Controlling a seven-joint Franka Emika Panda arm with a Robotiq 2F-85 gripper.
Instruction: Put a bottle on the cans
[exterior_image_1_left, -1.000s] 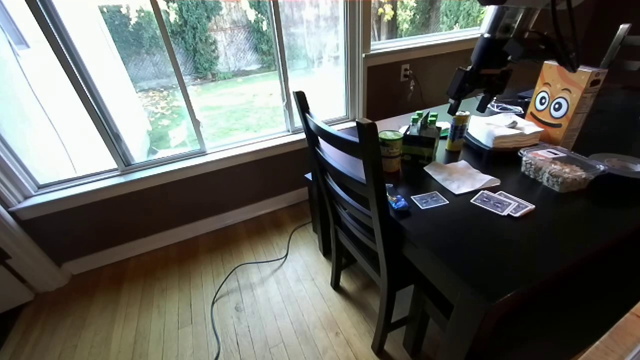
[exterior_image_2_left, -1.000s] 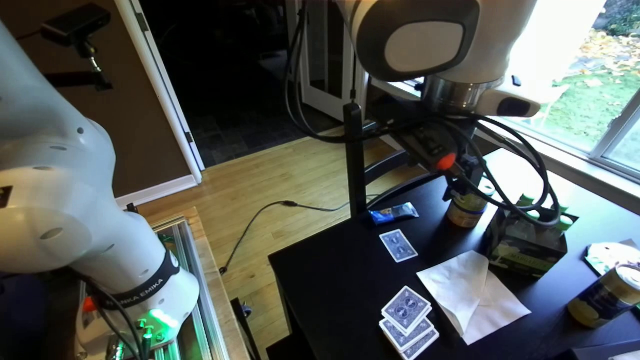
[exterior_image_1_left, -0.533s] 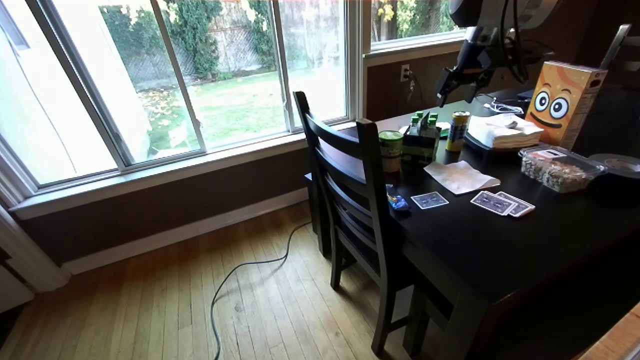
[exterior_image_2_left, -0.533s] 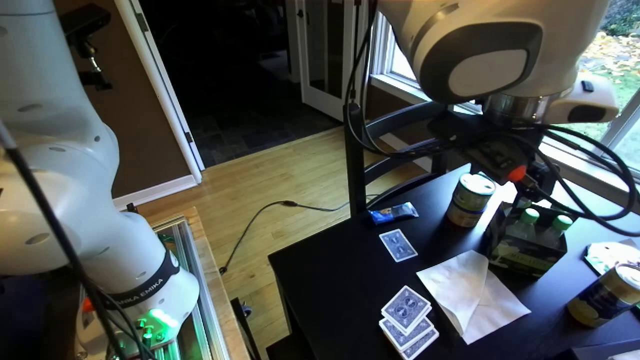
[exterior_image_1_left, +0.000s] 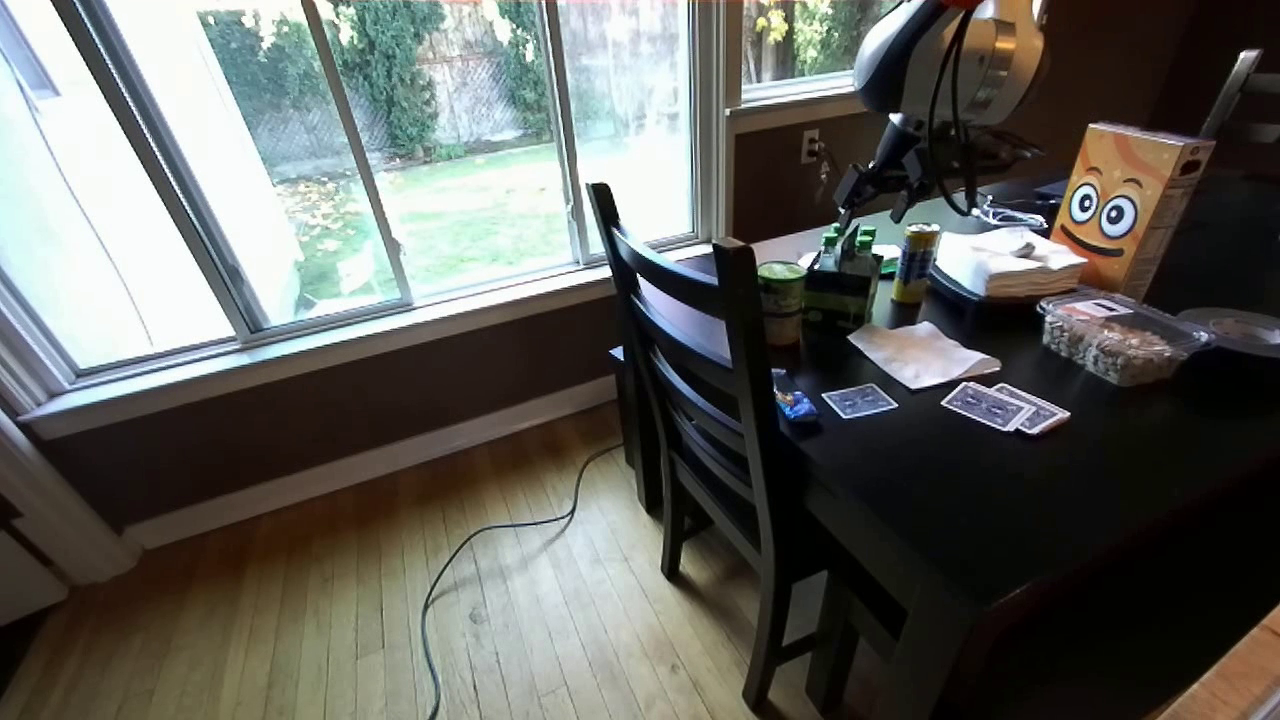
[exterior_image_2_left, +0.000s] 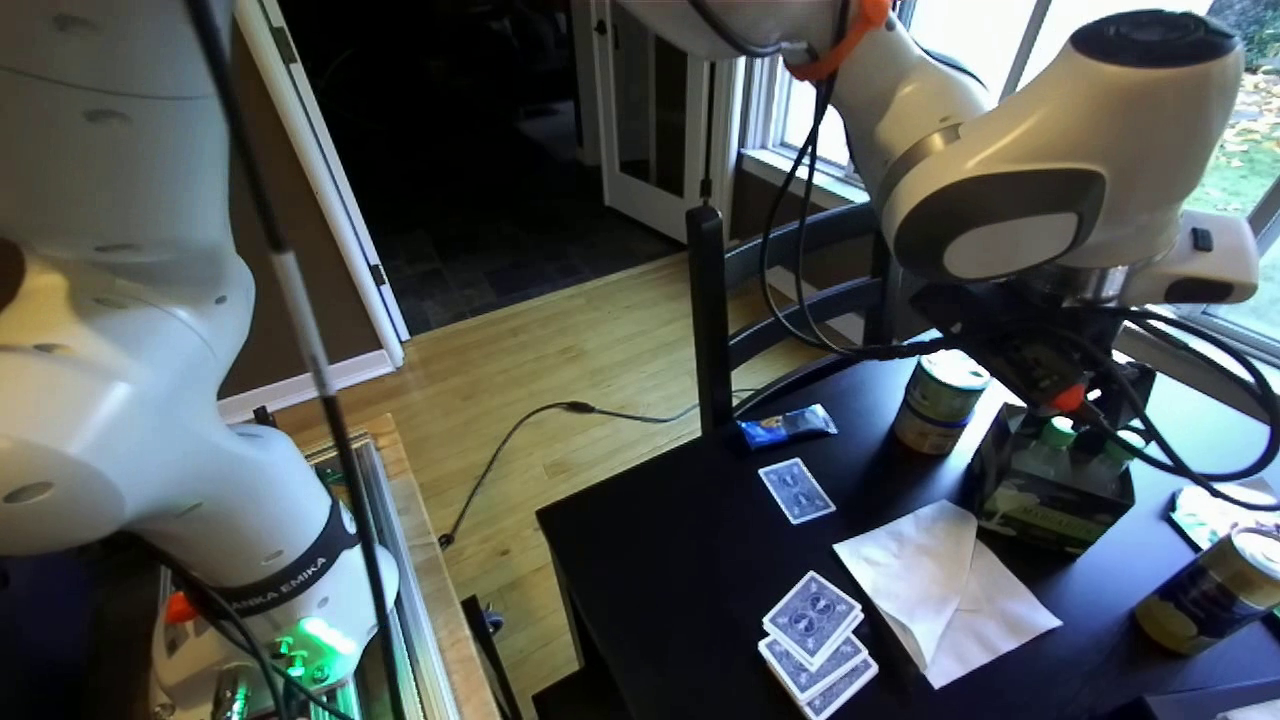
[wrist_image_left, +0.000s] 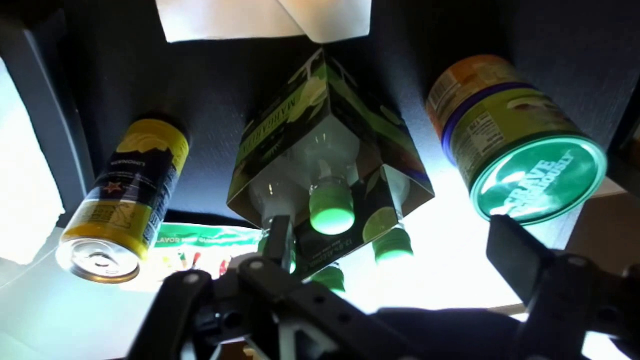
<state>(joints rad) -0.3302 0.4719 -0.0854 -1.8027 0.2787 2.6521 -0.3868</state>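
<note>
Several clear bottles with green caps stand in a dark cardboard carrier. One bottle is nearest in the wrist view; caps also show in both exterior views. Two stacked cans with a green lid stand beside the carrier, also in both exterior views. My gripper is open and empty, above the carrier; in an exterior view its fingers hang just over the caps. In the wrist view, the left finger overlaps one bottle's cap. The arm partly hides the carrier in an exterior view.
A yellow and blue can stands on the carrier's other side. A napkin, playing cards and a blue packet lie nearby. A cereal box, a napkin stack, a clear food box and a chair are around.
My open gripper has moved across from near the stacked cans to above the bottle carrier, leftward in one exterior view and rightward in another. The objects on the table have not moved.
</note>
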